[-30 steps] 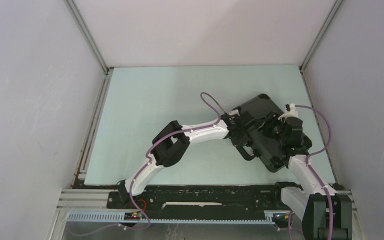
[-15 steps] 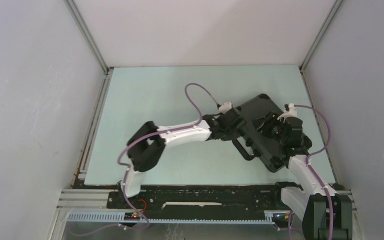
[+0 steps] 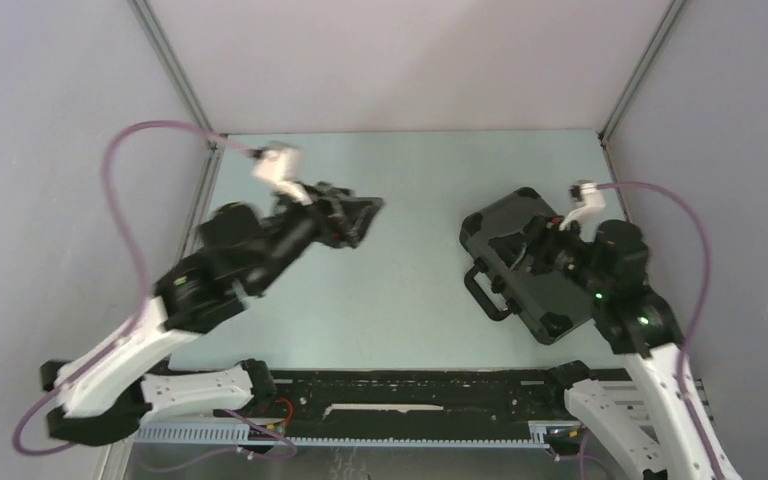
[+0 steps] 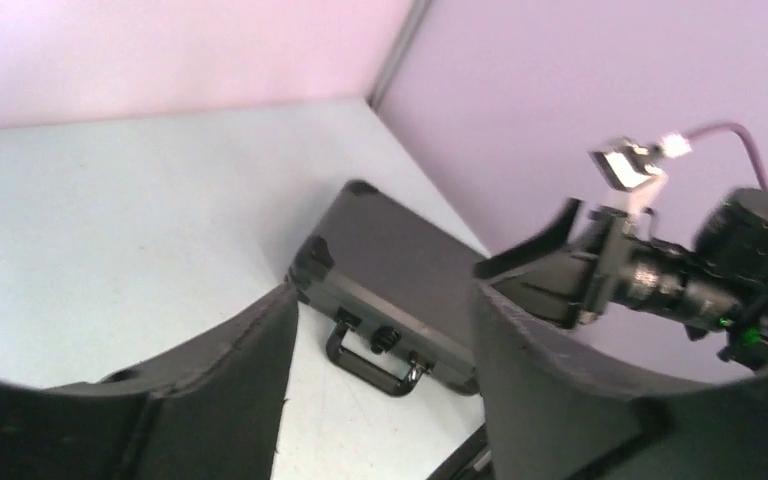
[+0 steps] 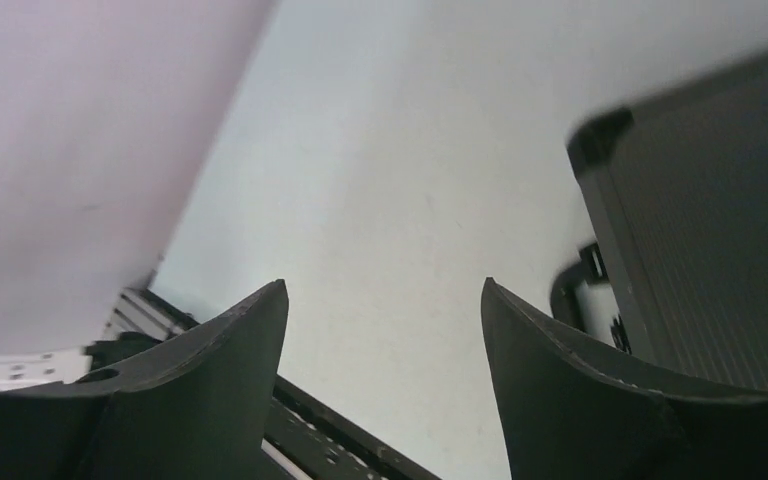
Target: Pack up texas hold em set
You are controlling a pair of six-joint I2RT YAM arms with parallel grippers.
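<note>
Black hard case (image 3: 530,265): closed, flat on the worktop (image 3: 400,300), just below the open, empty right fingers (image 5: 560,380), well to the right of the open, empty left fingers (image 4: 230,370). Probably packed; withdraw upward, avoiding the handle (image 3: 482,293).

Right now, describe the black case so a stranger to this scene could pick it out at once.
On the pale green table, look to the right half, partly under the right arm. The black case lies there flat and closed, askew to the table's edges. It alone is a flat slab with a loop handle facing the table's middle.
</note>
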